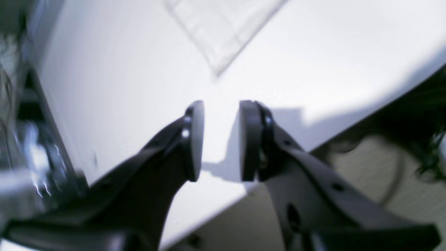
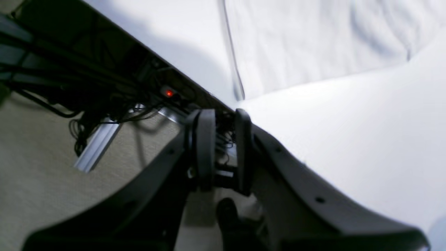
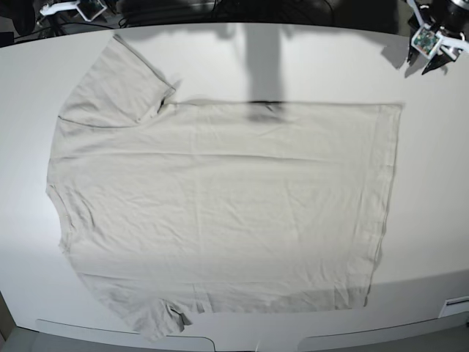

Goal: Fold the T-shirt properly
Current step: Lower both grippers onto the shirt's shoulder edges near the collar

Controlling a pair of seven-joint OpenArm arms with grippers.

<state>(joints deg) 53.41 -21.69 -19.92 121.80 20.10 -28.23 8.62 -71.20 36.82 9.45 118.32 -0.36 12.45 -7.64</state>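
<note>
White tabletop (image 3: 440,169) fills the scene. Left fingers (image 1: 220,141) stand spread and empty; beyond their tips lies a corner of the pale cream cotton T-shirt (image 3: 220,213), spread flat. Right fingers (image 2: 224,151) are parted, empty, off the edge. Folding looks unstarted; next, pinch a hem corner.

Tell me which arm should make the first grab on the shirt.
Probably the left. The left gripper is open and faces a corner of the T-shirt across bare table. The right gripper hangs over the table edge, its jaws narrowly apart.
</note>
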